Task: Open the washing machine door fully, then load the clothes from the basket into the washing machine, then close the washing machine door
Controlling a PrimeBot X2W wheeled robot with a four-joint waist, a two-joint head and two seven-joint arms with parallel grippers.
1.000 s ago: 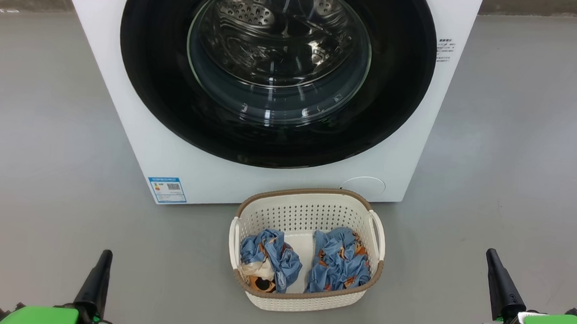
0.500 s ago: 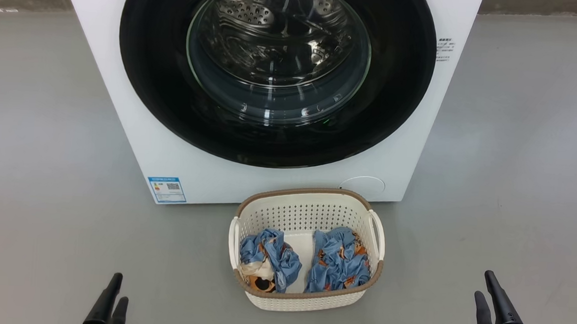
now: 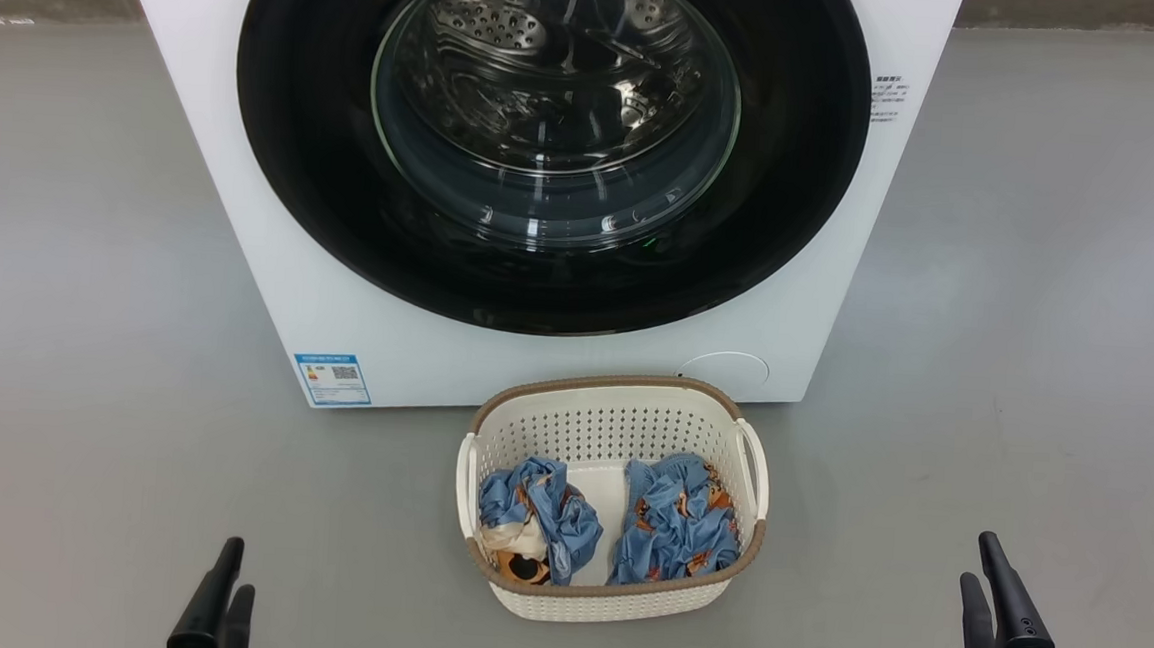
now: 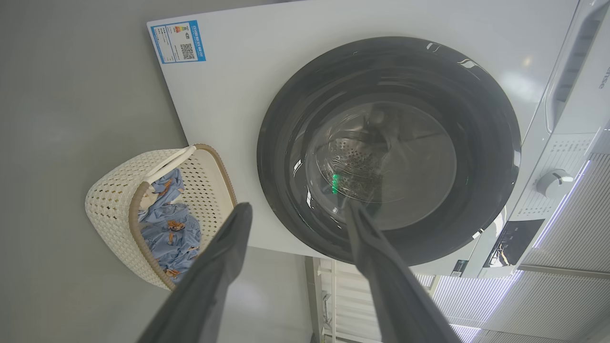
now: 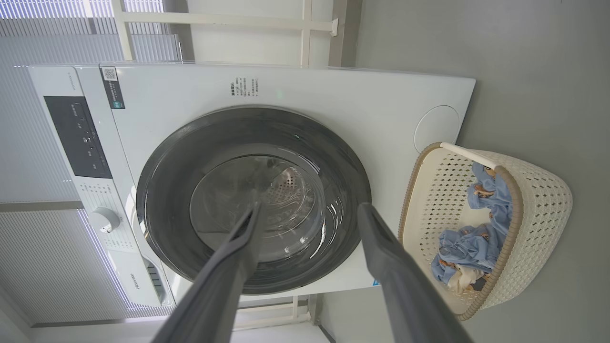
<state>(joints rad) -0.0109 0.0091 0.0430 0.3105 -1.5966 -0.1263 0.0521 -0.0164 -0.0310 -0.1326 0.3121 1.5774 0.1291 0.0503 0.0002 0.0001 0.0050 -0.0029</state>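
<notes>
The washing machine door [image 3: 554,102] sits shut, flush in the front of the washing machine [image 3: 434,360]; I can make out no handle. My left claw [image 3: 239,566] and right claw [image 3: 977,557] hang empty, fingers spread wide, well back from the washing machine, one off each front corner and about equally far. The basket [image 3: 624,382] holding the clothes [image 3: 670,530] stands just before it.

Bare grey floor [image 3: 85,334] is spreading out all around. Pale ribbed panels [image 5: 43,267] are lining the back wall, with white bars [image 5: 228,20] crossing before them.
</notes>
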